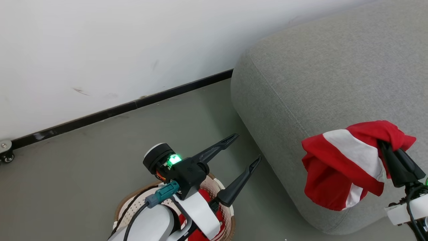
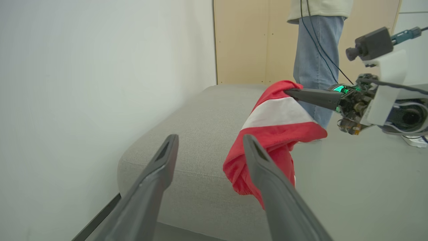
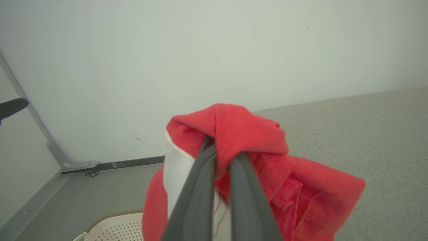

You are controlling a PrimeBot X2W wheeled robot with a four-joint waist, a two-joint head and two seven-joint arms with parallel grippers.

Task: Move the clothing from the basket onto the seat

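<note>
right gripper (image 1: 382,144): jaws pinched together on clothing (image 1: 337,167); it hangs by the seat (image 1: 334,67) edge | left gripper (image 1: 247,146): jaws spread wide, holding nothing; above basket (image 1: 230,216)

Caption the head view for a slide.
Right gripper holds red-and-white clothing aloft near the edge of the grey seat; open left gripper hovers over the basket.

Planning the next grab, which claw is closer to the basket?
Left. The left claw hangs open just above the basket. The right claw is well off to the side by the seat, shut on the clothing.
</note>
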